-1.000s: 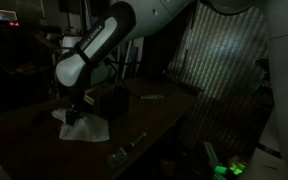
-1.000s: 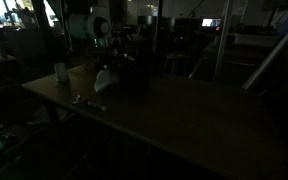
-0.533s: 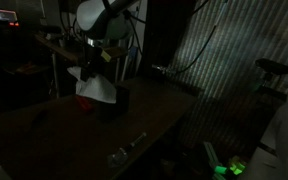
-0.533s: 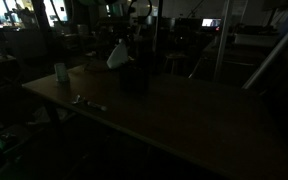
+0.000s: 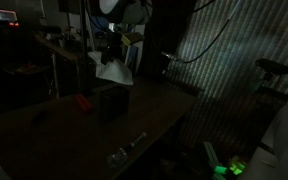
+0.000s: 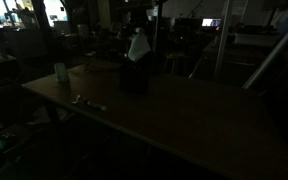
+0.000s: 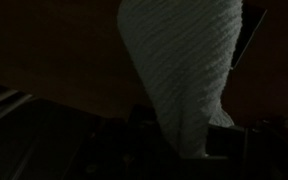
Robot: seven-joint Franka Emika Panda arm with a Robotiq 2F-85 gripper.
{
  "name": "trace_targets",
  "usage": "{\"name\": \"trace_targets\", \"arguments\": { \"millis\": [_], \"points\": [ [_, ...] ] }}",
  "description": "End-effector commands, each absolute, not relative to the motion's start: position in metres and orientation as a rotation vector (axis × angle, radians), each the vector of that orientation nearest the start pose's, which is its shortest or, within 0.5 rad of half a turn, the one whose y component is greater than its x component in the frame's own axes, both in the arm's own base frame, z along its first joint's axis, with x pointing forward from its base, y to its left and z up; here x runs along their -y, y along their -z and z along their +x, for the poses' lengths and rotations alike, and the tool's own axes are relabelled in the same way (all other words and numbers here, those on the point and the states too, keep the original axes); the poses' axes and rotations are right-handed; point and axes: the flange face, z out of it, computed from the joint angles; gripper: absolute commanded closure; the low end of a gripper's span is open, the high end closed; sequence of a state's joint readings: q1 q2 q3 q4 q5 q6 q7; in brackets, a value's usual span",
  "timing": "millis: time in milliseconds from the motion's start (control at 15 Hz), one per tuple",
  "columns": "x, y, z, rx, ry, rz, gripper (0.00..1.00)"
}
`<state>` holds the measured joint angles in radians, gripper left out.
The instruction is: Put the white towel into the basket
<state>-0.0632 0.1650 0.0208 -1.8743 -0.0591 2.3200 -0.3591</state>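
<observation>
The scene is very dark. The white towel (image 5: 113,70) hangs from my gripper (image 5: 110,53), lifted above the dark basket (image 5: 113,101) on the table. In the other exterior view the towel (image 6: 137,47) dangles over the dark basket (image 6: 134,79). In the wrist view the ribbed white towel (image 7: 184,60) hangs from between my fingers (image 7: 189,150), which are shut on it. The fingertips themselves are lost in the dark.
A small red object (image 5: 83,102) lies on the table beside the basket. A pale cup (image 6: 60,72) and a small light item (image 6: 88,102) sit near the table's edge. A small item (image 5: 129,146) lies near the front edge. Shelving and clutter stand behind.
My gripper has lifted the towel off the table and carried it up and sideways, to a spot above the basket. The red object it covered now shows.
</observation>
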Motion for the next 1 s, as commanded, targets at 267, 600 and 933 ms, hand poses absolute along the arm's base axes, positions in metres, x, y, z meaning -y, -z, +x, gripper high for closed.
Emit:
{"name": "trace_targets", "arguments": {
  "millis": [267, 600, 933],
  "points": [
    [0.034, -0.405, 0.641, 0.628, 0.295, -3.165, 1.0],
    [0.048, -0.384, 0.645, 0.619, 0.2, -3.167, 1.0],
    [0.041, -0.37, 0.626, 0.59, -0.031, -3.136, 1.0]
  ]
}}
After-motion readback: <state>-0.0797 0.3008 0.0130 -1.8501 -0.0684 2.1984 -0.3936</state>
